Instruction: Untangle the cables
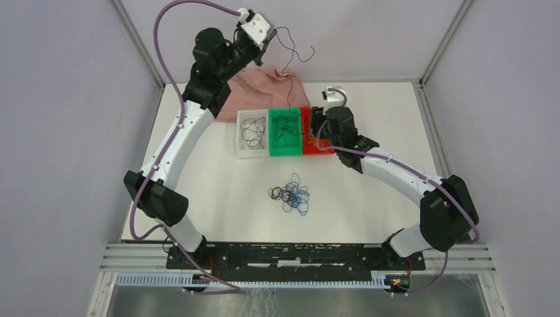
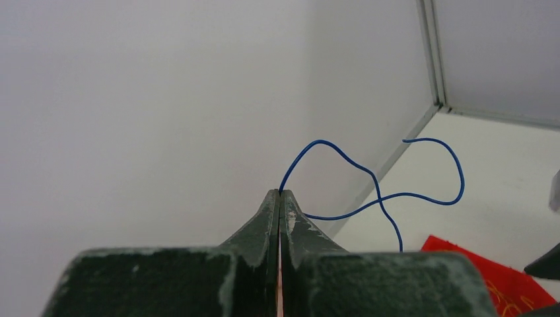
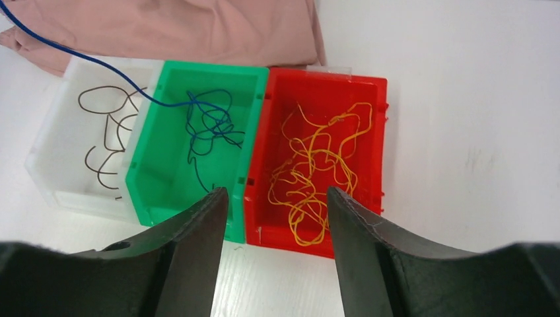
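While its jaws are clamped together on one blue strand (image 2: 320, 141), the left gripper (image 2: 280, 195) hangs high at the back, apparently so the wire's tail can drop into the green bin (image 3: 211, 67) among the other blue ones. The right gripper (image 3: 277, 198) hovers over that bin and the red bin (image 3: 330, 76), jaws spread wide, holding nothing. An unsorted tangle (image 1: 290, 195) lies on the table (image 1: 370, 198).

The red bin (image 3: 323, 74), green bin (image 3: 211, 66) and white bin (image 3: 47, 152) are smooth, glossy plastic, the white one translucent. At twelve o'clock of them the pink cloth (image 3: 198, 26) looks matt and creased. The worktop (image 3: 462, 132) is matt white. The left end effector (image 2: 280, 195) and right end effector (image 3: 276, 195) are dark, matt and scuffed pale at the edges. The blue cable (image 2: 320, 141) has a smooth sheen.
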Available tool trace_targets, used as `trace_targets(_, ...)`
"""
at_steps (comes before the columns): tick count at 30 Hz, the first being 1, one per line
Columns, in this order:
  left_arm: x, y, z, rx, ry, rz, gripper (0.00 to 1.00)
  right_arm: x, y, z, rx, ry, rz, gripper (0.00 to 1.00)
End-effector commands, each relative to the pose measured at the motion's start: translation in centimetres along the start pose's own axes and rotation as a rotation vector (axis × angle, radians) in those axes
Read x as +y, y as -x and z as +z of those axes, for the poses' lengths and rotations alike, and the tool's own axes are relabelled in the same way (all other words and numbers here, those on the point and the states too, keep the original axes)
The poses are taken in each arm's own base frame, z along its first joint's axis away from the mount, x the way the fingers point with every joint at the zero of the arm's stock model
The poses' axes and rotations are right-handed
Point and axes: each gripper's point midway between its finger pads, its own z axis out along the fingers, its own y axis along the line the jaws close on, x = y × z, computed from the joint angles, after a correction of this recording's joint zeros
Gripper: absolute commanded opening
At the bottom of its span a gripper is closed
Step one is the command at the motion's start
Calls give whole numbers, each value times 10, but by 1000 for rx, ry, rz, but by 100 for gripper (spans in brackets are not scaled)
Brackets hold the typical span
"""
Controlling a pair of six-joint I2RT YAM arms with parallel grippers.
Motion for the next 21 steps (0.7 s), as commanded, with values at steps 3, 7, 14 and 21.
trace_targets(3,-13,-74,-18,242,6,39,3,-19,11,-15,-43,-36,77,64)
trace_targets(7,-21,-105,-24,349,-19,30,3,-27,11,-20,-39,-53,91,64)
trace_targets(14,-38,-167,-33,543,-85,58,3,-46,7,-30,-35,-112,122,64)
trace_targets(21,-69,-211,-28,630,-139,32,3,-57,11,-40,-44,-137,126,64)
